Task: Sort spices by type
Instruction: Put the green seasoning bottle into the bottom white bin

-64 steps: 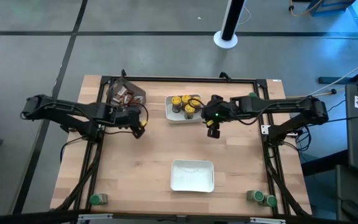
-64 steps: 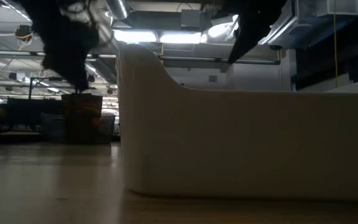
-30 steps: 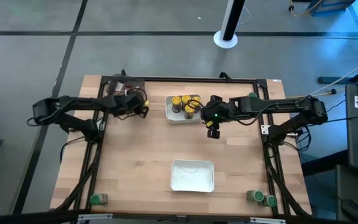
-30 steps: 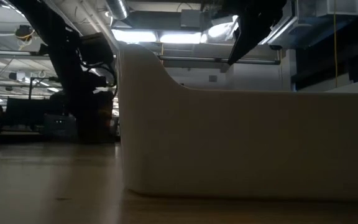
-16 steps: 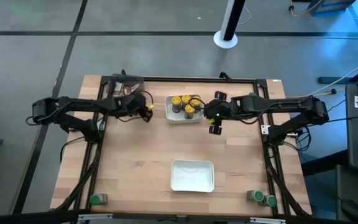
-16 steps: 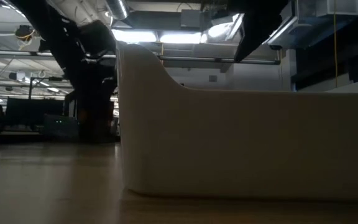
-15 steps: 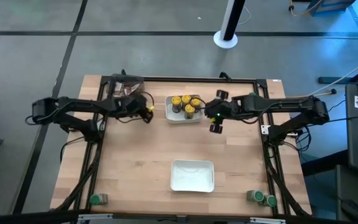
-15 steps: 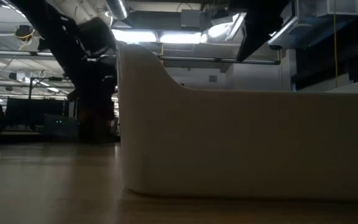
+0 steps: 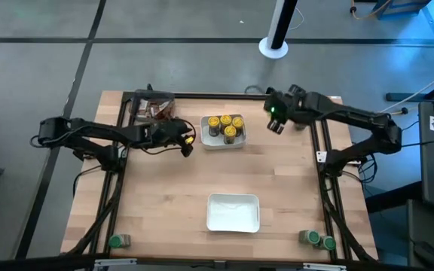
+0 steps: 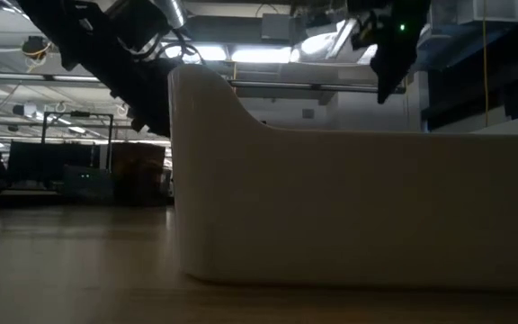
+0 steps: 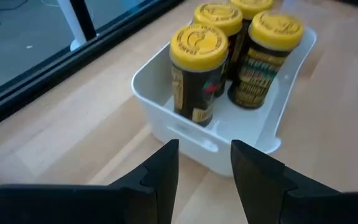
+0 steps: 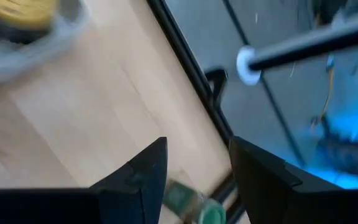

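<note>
Several yellow-lidded jars stand upright in a white tray at the table's far middle; the left wrist view shows the jars close ahead. My left gripper hovers open just left of that tray, touching nothing. My right gripper is open and empty near the far right corner, above a green-lidded jar standing by the table's frame. Brown packets sit in the dark bin at the far left.
A second white tray sits near the front middle and fills the low view. Green-lidded jars stand at the near left corner and the near right corner. A black metal frame runs along the far edge.
My left gripper has moved from beside the dark bin toward the table's right, up to the tray of yellow-lidded jars. My right gripper has swung away from that tray toward the far right corner, turning as it went.
</note>
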